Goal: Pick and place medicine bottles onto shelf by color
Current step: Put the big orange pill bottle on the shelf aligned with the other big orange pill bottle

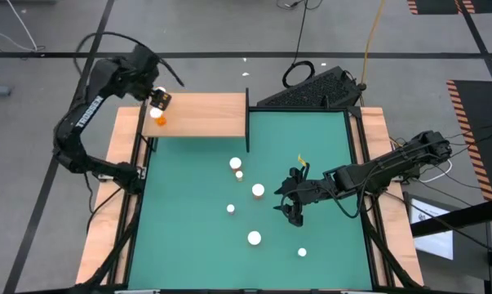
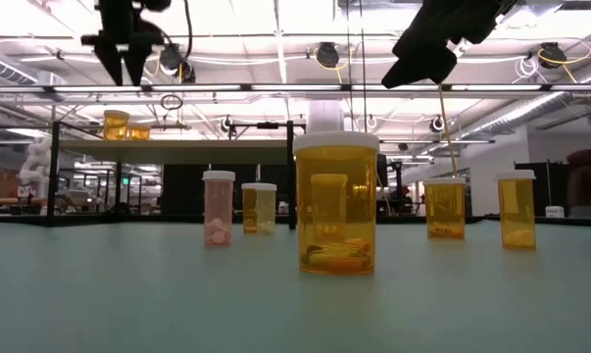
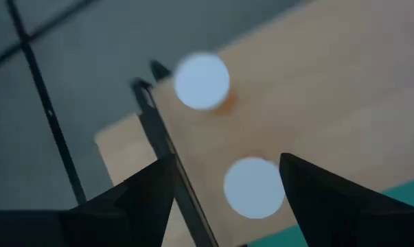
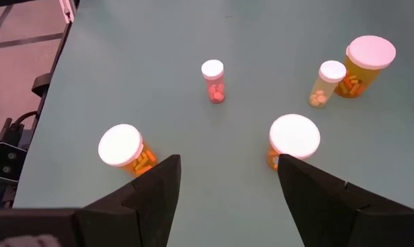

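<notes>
Two orange medicine bottles with white caps (image 3: 202,81) stand on the shelf (image 1: 205,114) near its left end, and the left gripper (image 1: 157,101) hangs right above them. In the left wrist view one cap (image 3: 253,187) sits between the two dark fingers (image 3: 141,199), which are spread apart with a gap on each side, so nothing's clamped. Both caps are blurry there, and the bodies barely show. The shelf is a plain wooden board with thin black posts, sitting at the far left corner of the green mat (image 1: 327,147). Six more bottles are loose on the mat; from table height they look amber, one pinkish (image 2: 218,207). The right gripper (image 1: 290,204) hovers over the mat, jaws apart and empty, with a big orange bottle (image 4: 294,139) just ahead of its fingers.
</notes>
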`<action>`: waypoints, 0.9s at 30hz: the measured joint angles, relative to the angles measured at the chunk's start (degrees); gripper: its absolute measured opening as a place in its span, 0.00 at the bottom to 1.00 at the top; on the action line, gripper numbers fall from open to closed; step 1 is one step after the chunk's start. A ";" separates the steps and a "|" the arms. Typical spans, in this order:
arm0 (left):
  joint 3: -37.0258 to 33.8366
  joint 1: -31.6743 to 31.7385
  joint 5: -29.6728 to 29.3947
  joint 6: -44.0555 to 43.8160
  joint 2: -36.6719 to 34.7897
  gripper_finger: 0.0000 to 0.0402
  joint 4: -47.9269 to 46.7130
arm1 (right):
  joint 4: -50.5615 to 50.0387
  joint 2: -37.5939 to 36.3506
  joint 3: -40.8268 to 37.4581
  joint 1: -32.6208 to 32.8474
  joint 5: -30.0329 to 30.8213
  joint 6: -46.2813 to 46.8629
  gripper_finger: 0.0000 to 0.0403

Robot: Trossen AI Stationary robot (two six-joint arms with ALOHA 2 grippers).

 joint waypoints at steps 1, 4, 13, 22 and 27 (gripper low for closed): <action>0.84 -0.77 -0.44 -0.23 -0.64 0.63 0.07 | 0.00 0.00 0.00 -0.02 0.01 -0.30 0.60; 1.81 -3.62 -1.88 -0.99 -3.99 0.61 0.79 | -0.02 -0.02 0.00 -0.02 0.00 -1.62 0.60; -6.01 -18.18 -2.34 -4.86 -16.36 0.54 8.45 | 0.44 0.00 0.00 -0.21 0.29 -8.67 0.60; -25.75 -31.88 -8.53 -9.90 -25.96 0.49 22.99 | 0.90 0.00 -0.02 -0.50 6.20 -12.74 0.60; -33.85 -37.87 -8.83 -7.97 -26.64 0.49 34.04 | 0.94 -0.02 -0.02 -1.47 9.38 -11.35 0.60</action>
